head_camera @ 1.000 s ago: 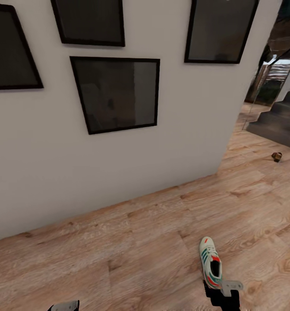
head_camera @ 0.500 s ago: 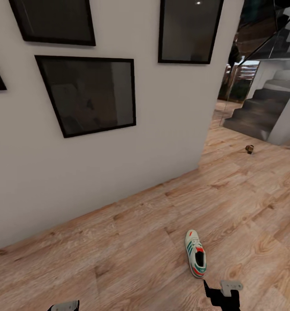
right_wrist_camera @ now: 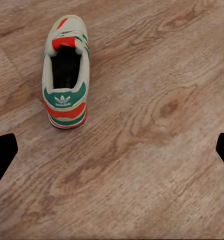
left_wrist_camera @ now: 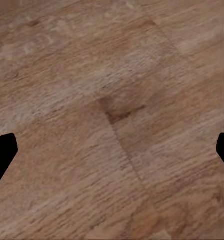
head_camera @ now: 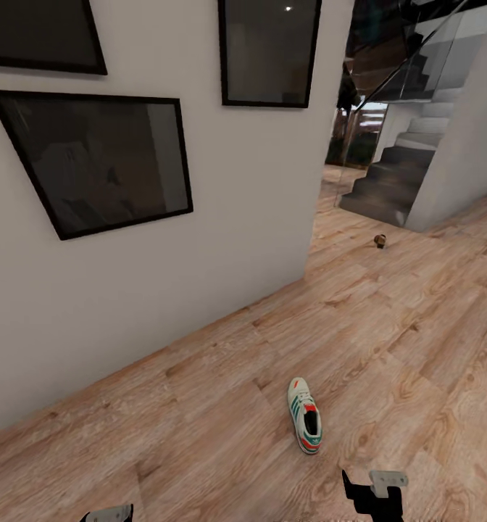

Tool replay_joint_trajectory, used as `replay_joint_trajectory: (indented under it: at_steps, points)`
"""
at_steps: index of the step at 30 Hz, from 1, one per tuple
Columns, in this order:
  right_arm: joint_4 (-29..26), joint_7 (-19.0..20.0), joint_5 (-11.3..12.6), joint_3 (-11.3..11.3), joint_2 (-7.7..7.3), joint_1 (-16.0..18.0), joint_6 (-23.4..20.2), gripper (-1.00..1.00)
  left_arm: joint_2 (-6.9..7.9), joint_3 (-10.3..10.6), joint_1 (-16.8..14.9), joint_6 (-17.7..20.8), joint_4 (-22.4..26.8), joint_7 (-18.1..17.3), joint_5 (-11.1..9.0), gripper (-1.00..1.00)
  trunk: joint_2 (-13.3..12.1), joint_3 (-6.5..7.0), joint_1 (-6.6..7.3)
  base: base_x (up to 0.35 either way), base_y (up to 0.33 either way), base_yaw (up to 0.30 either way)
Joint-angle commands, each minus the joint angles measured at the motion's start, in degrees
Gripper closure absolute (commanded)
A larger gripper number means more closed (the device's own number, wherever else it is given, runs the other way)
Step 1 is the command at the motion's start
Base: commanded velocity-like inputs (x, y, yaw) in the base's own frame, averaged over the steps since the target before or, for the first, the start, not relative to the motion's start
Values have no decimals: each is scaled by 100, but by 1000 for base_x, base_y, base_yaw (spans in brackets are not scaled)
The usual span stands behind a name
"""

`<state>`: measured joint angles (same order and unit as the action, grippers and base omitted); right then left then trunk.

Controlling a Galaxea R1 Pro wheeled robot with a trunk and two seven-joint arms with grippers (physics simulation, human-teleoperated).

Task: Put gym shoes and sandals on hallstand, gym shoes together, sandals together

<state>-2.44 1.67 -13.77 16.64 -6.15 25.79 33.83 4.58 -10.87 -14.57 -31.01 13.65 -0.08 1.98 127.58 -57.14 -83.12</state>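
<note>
On the corridor floor point(head_camera: 222, 406), a single gym shoe point(head_camera: 305, 425) stands upright on its sole, well clear of the white wall point(head_camera: 200, 275) hung with dark framed pictures point(head_camera: 98, 163). It lies just ahead of the right gripper point(head_camera: 377, 495) and slightly toward the robot's left, toe pointing away from the robot, heel nearest it. From the right wrist camera the same shoe point(right_wrist_camera: 65, 79) sits apart from the black fingertips point(right_wrist_camera: 2, 152), its green heel patch facing the camera and nothing between the fingers but bare planks; the tips stand wide apart at the frame's opposite edges. The left gripper point(head_camera: 107, 514) barely enters the head view at the lower edge, well apart from the shoe. Its wrist camera looks down on wood grain point(left_wrist_camera: 112, 115), with its fingertips point(left_wrist_camera: 1, 157) likewise spread wide. Farther down the corridor, near the foot of a grey staircase point(head_camera: 392, 177), a small brown object point(head_camera: 380, 241) rests on the floor, too small to identify.
</note>
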Motion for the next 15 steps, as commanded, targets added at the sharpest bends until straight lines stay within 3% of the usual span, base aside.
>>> replay_joint_trajectory:
  at_steps: [1,15]
  points:
    - [7,17,-38,50,0,5,18,-100,-1,-20,-2,-19,-3,-1,22,-100,2,-5,1,0,0,-273]
    - [3,12,-31,50,0,5,22,-100,-1,-20,0,-19,-3,-1,22,-100,2,-5,1,0,0,-266]
